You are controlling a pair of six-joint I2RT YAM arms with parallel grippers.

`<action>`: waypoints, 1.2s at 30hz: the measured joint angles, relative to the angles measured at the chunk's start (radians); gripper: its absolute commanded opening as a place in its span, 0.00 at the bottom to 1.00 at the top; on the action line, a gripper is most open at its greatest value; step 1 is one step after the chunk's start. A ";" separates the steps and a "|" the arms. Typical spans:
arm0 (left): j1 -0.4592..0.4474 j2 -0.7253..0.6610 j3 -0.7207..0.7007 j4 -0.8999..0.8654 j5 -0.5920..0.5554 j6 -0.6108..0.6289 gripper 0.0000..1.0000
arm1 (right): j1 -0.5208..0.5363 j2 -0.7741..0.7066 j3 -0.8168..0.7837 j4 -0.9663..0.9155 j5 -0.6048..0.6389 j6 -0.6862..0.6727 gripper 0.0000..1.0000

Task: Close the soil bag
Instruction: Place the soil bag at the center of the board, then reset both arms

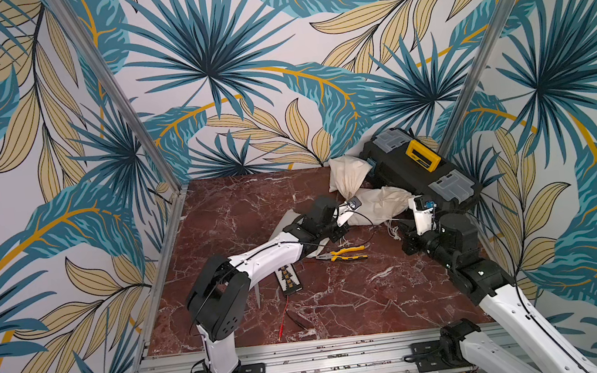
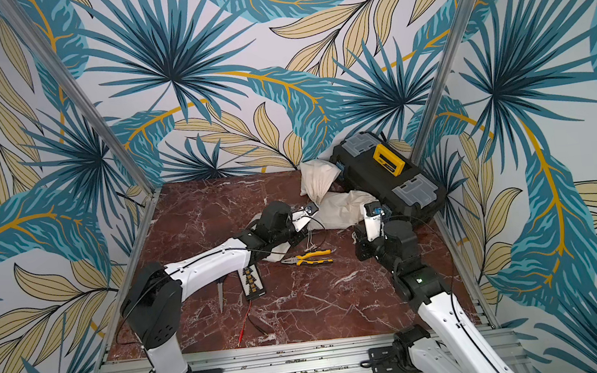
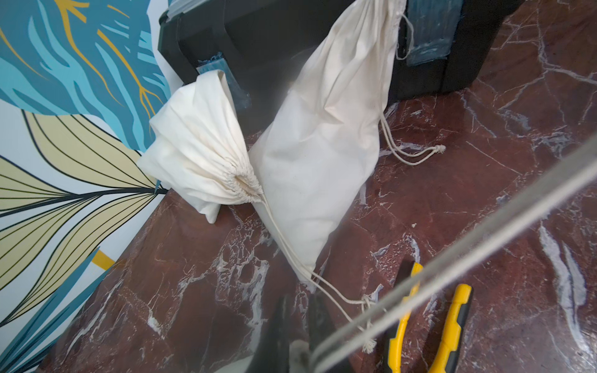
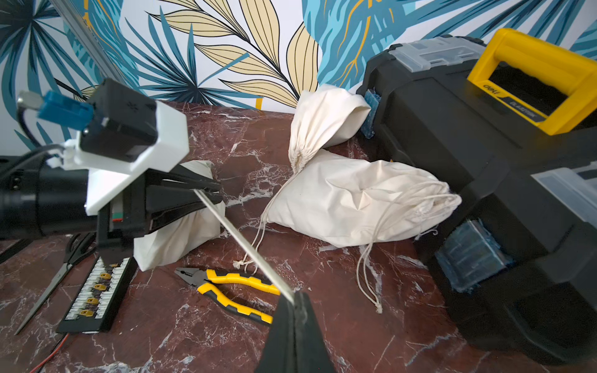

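Two grippers stretch a cord (image 4: 245, 248) taut above the table (image 4: 355, 323). The left gripper (image 4: 217, 192) pinches one end with its fingers almost closed. The right gripper (image 4: 295, 302) is clamped fully on the other end, apparently to draw a mouth closed. The bag (image 4: 181, 232) lying directly beneath the left gripper, near the pliers (image 4: 235, 287), looks like the one being worked, though where the cord meets it is hidden. A small sack (image 4: 323, 119) and a long sack (image 4: 349, 200), both already cinched, rest against the toolbox (image 4: 452, 129).

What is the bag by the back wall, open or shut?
Shut: the bag has its mouth bunched into tight gathers, cords trailing onto the table.
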 measured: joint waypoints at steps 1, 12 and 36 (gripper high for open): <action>0.008 0.002 0.013 -0.016 -0.004 0.000 0.12 | -0.001 0.014 -0.010 0.022 -0.016 0.006 0.00; 0.029 -0.060 -0.061 -0.089 -0.066 -0.024 0.20 | -0.053 0.146 -0.161 0.332 -0.110 0.132 0.21; 0.359 -0.764 -0.682 0.139 -0.299 -0.459 1.00 | -0.126 0.246 -0.547 1.025 0.565 -0.037 0.99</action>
